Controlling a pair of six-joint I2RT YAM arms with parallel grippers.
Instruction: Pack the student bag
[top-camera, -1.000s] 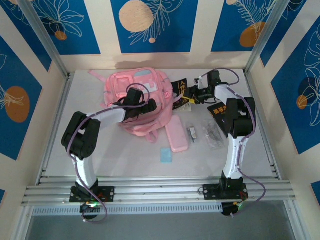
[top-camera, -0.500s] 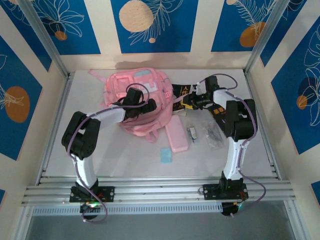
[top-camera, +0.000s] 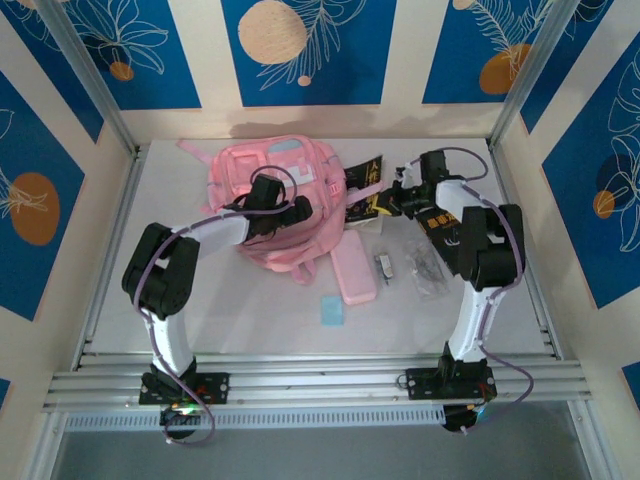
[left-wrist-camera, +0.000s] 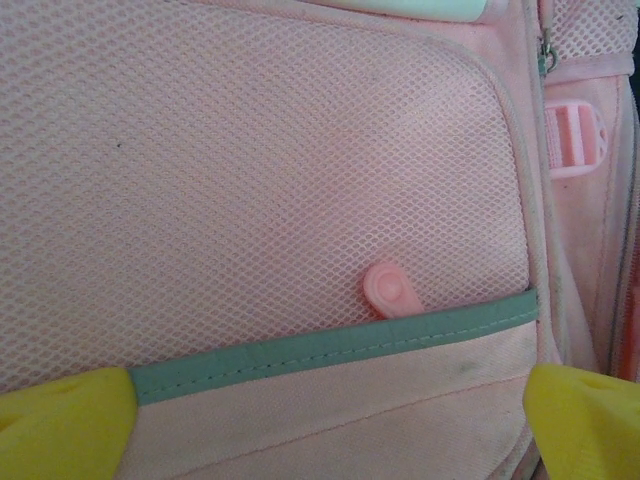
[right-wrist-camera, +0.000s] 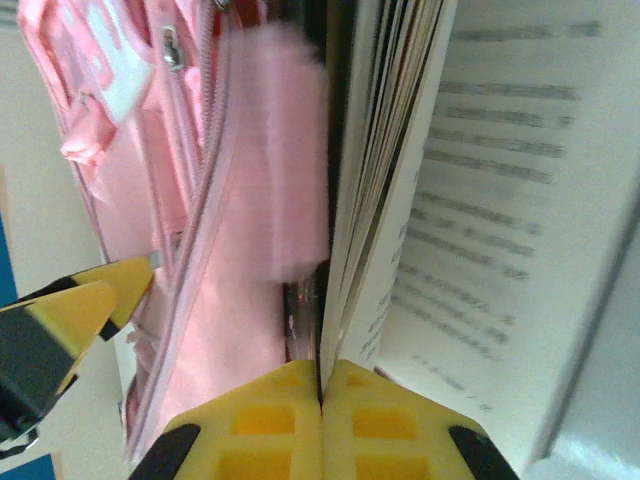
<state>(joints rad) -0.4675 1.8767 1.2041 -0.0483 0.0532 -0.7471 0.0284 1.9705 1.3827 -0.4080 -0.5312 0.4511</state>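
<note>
The pink bag (top-camera: 240, 170) lies flat on the desk (top-camera: 240, 320), at about 11 o'clock from the desk's middle, front pockets up. The left end effector (top-camera: 293, 212) sits over the bag's middle. In its wrist view, its yellow fingertips (left-wrist-camera: 60, 425) stand wide apart at the bottom corners. Between them are the bag's (left-wrist-camera: 250, 180) mesh pocket, a green trim band and a small pink tab (left-wrist-camera: 390, 290).

At the bag's 3 o'clock edge, the right end effector (top-camera: 390, 200) is clamped on a black book (top-camera: 366, 172), which is tilted up against the bag. In the right wrist view, the pads (right-wrist-camera: 250, 430) meet on the book (right-wrist-camera: 470, 200) beside the bag's (right-wrist-camera: 250, 330) zipper side.

A pink pencil case (top-camera: 353, 268) lies at the bag's 5 o'clock. A small blue card (top-camera: 331, 310) lies at the case's 7 o'clock, and two clear packets (top-camera: 427, 268) at its 3 o'clock.
</note>
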